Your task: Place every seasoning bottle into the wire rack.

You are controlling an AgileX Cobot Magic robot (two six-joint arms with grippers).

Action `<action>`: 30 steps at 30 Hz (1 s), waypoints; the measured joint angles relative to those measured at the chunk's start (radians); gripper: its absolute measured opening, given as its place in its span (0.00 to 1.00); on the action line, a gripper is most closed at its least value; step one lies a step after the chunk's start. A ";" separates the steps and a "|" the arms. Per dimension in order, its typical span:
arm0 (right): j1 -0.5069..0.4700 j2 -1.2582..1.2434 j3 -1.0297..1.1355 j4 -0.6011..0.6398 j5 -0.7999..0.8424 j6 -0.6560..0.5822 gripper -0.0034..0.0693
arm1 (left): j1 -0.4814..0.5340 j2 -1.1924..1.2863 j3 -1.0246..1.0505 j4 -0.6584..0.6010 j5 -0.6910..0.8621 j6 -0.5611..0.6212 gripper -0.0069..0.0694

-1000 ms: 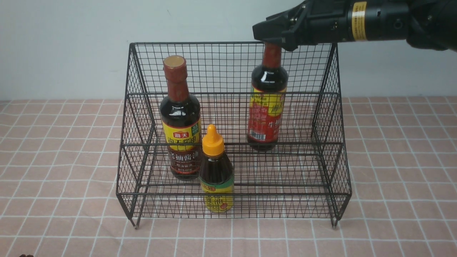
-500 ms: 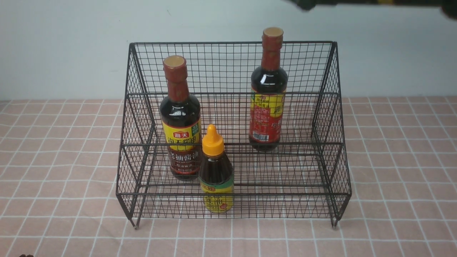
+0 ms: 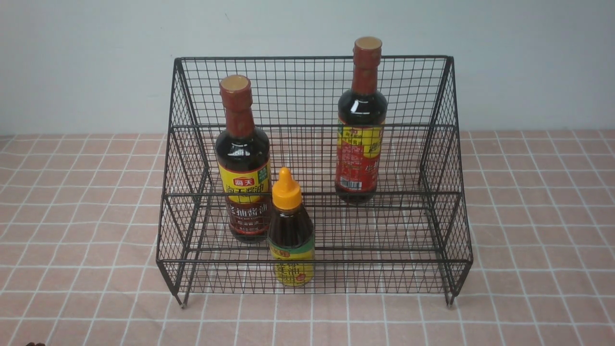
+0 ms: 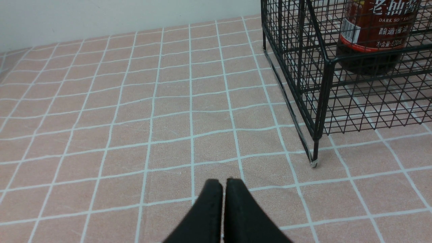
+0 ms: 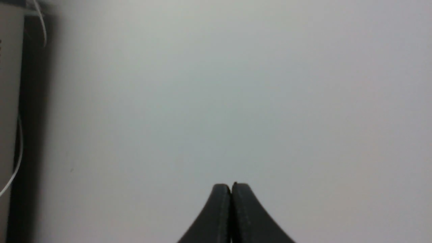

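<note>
**Both grippers closed, nothing held**

Left gripper (image 4: 223,184) is seen pinched together over the tablecloth (image 4: 135,111), near a rack leg. Right gripper (image 5: 231,186) is pressed closed, faced at a blank wall.

Wire rack (image 3: 192,144): red-label bottle (image 3: 360,125) is stood upright on the upper tier; brown-label bottle (image 3: 242,163) and short orange-capped bottle (image 3: 290,230) are stood on the lower tier, just beside each other.
</note>
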 joint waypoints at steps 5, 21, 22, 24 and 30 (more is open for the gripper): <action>-0.102 -0.097 0.000 0.001 0.162 -0.301 0.03 | 0.000 0.000 0.000 0.000 0.000 0.000 0.08; -0.168 -0.136 0.000 1.164 1.524 -1.216 0.03 | 0.000 0.000 0.000 0.000 0.000 0.000 0.08; -0.169 -0.134 0.003 1.304 1.561 -1.320 0.03 | 0.000 0.000 0.000 0.000 0.000 0.000 0.08; -0.169 -0.134 0.023 1.496 1.577 -1.467 0.03 | 0.000 0.000 0.000 0.000 0.000 0.000 0.08; -0.169 -0.229 0.223 2.001 1.405 -1.739 0.03 | 0.000 0.000 0.000 0.000 0.000 0.000 0.08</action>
